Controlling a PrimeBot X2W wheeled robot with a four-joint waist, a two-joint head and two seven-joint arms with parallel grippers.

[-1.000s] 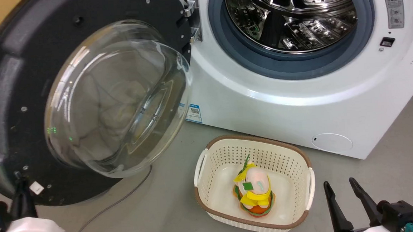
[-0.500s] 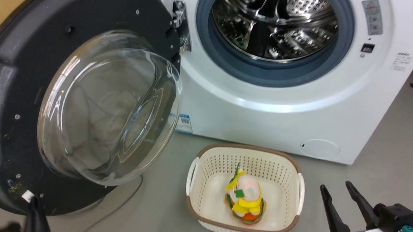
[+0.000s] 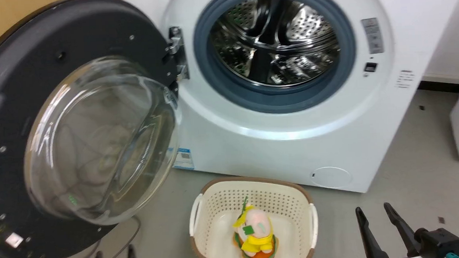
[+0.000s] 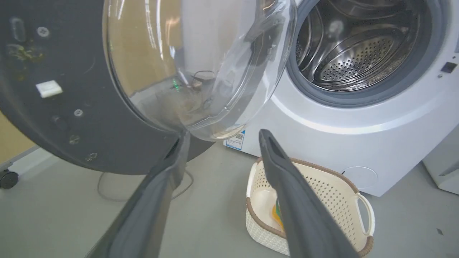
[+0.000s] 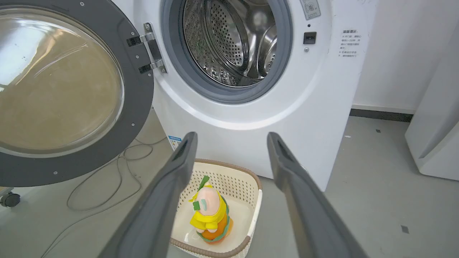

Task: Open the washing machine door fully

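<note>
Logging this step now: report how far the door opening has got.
Done: the door is swung wide on its hinge, back face toward the head camera, drum mouth fully exposed. In hand: nothing; the left tool is open, low and clear of the door, and the right tool is open at lower right. Left: probably only confirming the door is at its stop, which cannot be told here.

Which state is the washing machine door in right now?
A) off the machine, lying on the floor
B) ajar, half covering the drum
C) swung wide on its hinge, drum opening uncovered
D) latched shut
C: the washing machine door hangs from its hinge far out to the left in the head view, its matte back and glass bowl facing the camera, and the steel drum is uncovered.
</note>
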